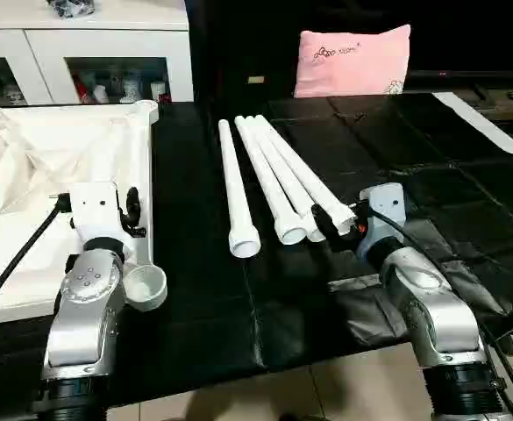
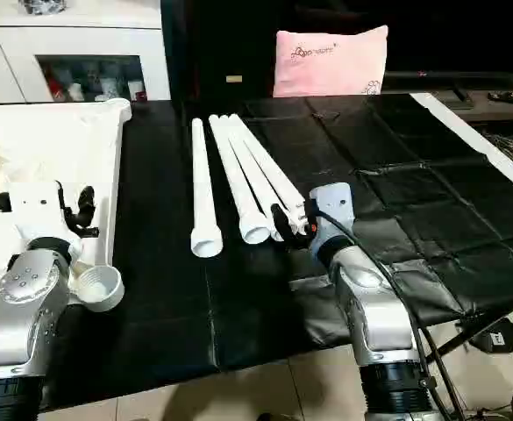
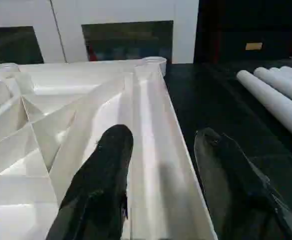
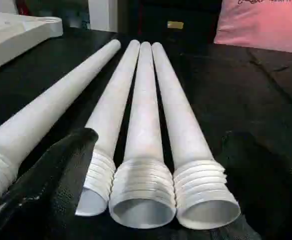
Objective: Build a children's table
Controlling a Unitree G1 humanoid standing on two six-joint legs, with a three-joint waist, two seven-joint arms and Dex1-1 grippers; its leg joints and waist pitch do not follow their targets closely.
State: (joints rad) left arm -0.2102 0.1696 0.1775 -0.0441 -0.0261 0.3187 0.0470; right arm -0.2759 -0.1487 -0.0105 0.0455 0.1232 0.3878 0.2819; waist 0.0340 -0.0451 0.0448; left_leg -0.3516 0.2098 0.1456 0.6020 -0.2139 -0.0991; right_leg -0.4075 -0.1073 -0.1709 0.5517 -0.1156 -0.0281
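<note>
Right wrist view looks straight down three of the four legs, their threaded ends nearest, with the right gripper spread wide — one black finger on each side of the bundle, closed on nothing yet. From the head, those three legs lie touching each other on the black mat, fanned toward the far side; the fourth leg lies apart, just to their left.

The tabletop rests upside down at the left, ribs up, a round corner socket at its near right corner. The left gripper hovers half open, its fingers straddling the tabletop's right rim; whether they touch the rim I cannot tell.

The risk, as I judge it: the wide jaws bracket more than one leg, so closing here could pinch two tubes together, or squeeze one out sideways — round, smooth plastic would roll and knock its neighbours askew. A grip so close to the threaded end would also leave the long tube drooping.
</note>
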